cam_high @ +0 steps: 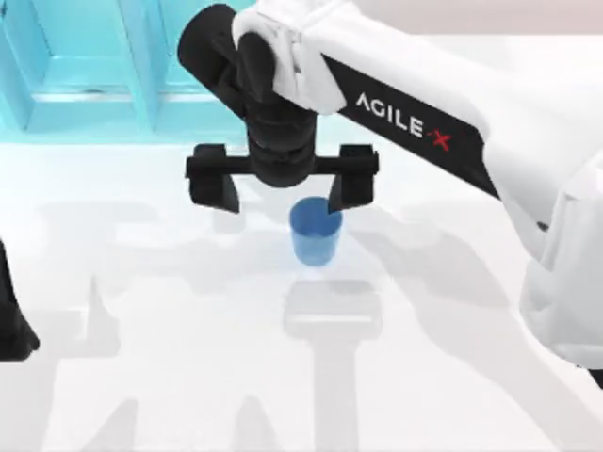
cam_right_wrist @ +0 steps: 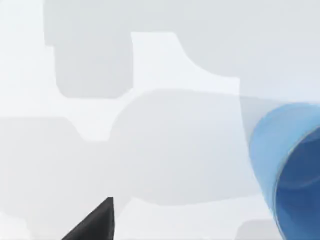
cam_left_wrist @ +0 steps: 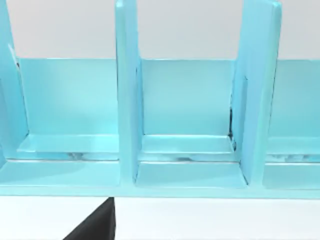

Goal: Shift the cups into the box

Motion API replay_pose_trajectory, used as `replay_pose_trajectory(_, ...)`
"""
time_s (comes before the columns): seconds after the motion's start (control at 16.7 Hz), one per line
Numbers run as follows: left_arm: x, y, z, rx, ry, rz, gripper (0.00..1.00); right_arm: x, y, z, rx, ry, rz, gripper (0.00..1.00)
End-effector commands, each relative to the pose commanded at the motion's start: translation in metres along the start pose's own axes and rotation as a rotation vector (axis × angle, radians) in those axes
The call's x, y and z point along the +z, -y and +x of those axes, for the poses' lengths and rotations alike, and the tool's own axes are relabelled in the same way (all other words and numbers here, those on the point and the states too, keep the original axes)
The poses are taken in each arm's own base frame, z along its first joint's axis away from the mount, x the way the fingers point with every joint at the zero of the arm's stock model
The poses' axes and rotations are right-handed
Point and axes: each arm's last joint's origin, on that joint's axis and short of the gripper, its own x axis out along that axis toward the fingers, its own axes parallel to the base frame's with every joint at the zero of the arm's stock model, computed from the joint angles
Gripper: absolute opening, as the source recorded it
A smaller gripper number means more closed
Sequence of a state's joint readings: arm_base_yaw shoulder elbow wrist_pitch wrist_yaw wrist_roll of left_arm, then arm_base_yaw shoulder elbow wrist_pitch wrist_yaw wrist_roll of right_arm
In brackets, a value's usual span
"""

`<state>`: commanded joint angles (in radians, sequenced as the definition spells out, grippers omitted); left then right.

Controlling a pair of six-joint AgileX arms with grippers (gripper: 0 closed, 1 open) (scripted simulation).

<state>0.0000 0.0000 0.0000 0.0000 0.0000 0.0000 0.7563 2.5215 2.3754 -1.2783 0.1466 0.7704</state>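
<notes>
A bright blue cup (cam_high: 314,232) stands upright on the white table near the middle. My right gripper (cam_high: 283,186) hangs open just behind it, and the finger nearer the top view's right is almost over the cup's rim. In the right wrist view the cup (cam_right_wrist: 292,165) sits off to one side of the open jaws, with one black fingertip (cam_right_wrist: 95,222) showing. The light blue box (cam_high: 85,85) with upright dividers lies at the back left. My left arm (cam_high: 11,325) is parked at the left edge, its wrist view facing the box (cam_left_wrist: 190,175) with one fingertip (cam_left_wrist: 97,225) set wide.
The box's tall dividers (cam_left_wrist: 127,95) split it into open compartments. My right arm (cam_high: 452,122) stretches across the back right of the table. White table (cam_high: 188,377) spreads in front of the cup.
</notes>
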Motion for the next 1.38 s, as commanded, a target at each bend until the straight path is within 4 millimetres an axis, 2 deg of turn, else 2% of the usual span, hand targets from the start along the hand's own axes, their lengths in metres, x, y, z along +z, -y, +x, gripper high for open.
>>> replay_pose_trajectory(0.24, 0.0, 0.0, 0.0, 0.0, 0.0, 0.0, 1.0, -0.003, 0.002, 0.041, -0.001, -0.001, 0.0, 1.0)
replay_pose_trajectory(0.54, 0.0, 0.0, 0.0, 0.0, 0.0, 0.0, 1.0, -0.004, 0.002, 0.046, -0.002, -0.002, 0.0, 1.0)
replay_pose_trajectory(1.32, 0.0, 0.0, 0.0, 0.0, 0.0, 0.0, 1.0, -0.004, 0.002, 0.046, -0.002, -0.002, 0.0, 0.02)
replay_pose_trajectory(1.38, 0.0, 0.0, 0.0, 0.0, 0.0, 0.0, 1.0, -0.004, 0.002, 0.046, -0.002, -0.002, 0.0, 0.0)
